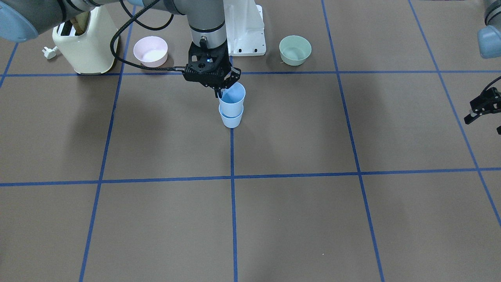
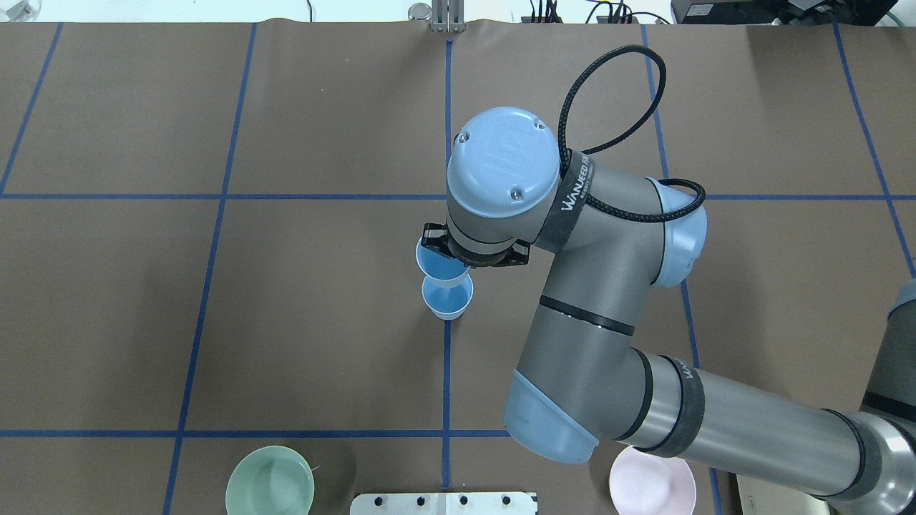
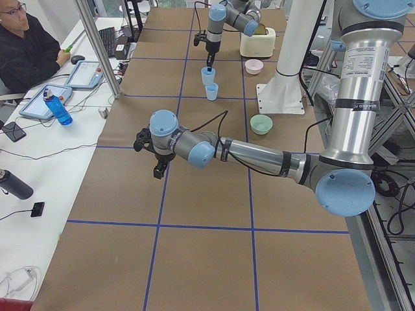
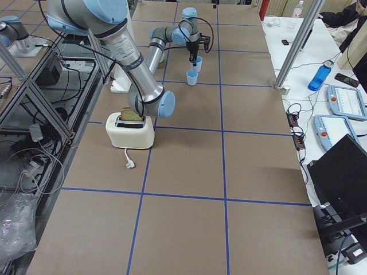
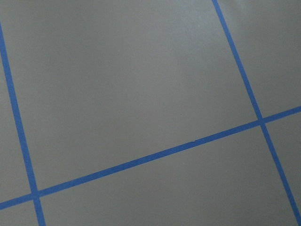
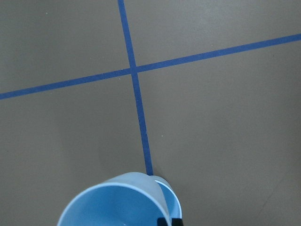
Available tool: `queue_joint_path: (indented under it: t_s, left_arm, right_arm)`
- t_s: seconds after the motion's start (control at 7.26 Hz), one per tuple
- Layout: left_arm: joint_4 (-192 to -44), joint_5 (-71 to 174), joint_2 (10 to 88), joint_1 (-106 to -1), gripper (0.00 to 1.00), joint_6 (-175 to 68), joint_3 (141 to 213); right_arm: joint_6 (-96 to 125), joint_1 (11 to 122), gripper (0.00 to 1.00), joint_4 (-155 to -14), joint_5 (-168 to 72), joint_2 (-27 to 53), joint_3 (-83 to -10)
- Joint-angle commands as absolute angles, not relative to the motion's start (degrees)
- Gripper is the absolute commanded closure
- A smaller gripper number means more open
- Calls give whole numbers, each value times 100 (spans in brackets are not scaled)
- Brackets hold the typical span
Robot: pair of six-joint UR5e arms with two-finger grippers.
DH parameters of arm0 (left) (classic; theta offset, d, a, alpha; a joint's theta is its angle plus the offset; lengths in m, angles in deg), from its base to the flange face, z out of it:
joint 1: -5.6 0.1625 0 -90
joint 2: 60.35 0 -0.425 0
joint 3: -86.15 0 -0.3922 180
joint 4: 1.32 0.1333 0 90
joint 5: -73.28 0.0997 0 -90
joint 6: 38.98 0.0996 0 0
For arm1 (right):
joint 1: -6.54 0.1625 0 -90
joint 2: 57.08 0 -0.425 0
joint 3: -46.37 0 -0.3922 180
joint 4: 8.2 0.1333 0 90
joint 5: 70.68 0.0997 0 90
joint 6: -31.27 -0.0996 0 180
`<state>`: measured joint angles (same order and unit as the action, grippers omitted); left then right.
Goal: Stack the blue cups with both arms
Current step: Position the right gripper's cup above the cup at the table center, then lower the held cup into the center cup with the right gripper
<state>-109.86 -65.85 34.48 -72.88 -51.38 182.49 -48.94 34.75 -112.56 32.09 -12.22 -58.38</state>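
in the front view, a cream toaster (image 1: 88,47) is sitting at the upper left of the table (image 1: 156,227), with a pink bowl (image 1: 150,51) just to its right. at upper centre the right gripper (image 1: 220,93) is reaching down, its jaws pinching narrow on the rim of the upper cup (image 1: 233,96). that cup is hanging directly over the lower cup (image 1: 231,117), which is standing on the table on the centre tape line. in the side views the upper cup's base is looking about level with the lower cup's rim, so little or none of it is sitting inside. a green bowl (image 1: 295,50) is sitting further right. at the right edge the left gripper (image 1: 484,117) is hovering well apart, its jaws looking parted and holding nothing.

judging by this, the picking up and lining up are looking done. lowering the upper cup fully in and letting go are waiting to be done.

i am counting two blue cups, two bowls, one toaster and two arms.
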Motion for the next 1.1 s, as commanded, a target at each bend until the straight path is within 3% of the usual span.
queue_joint_path:
  t_s: [0.0,0.96]
  left_arm:
    - [-10986,-6585,3457,-7288,2,-5138,18204]
    - [-11302,-6585,3466,-7280,2,-5138,17949]
  right_arm:
    - [-4897,3370,100,-11252,3058,-1164,-5831]
    - [-5046,3133,100,-11235,2873,-1155,-5849]
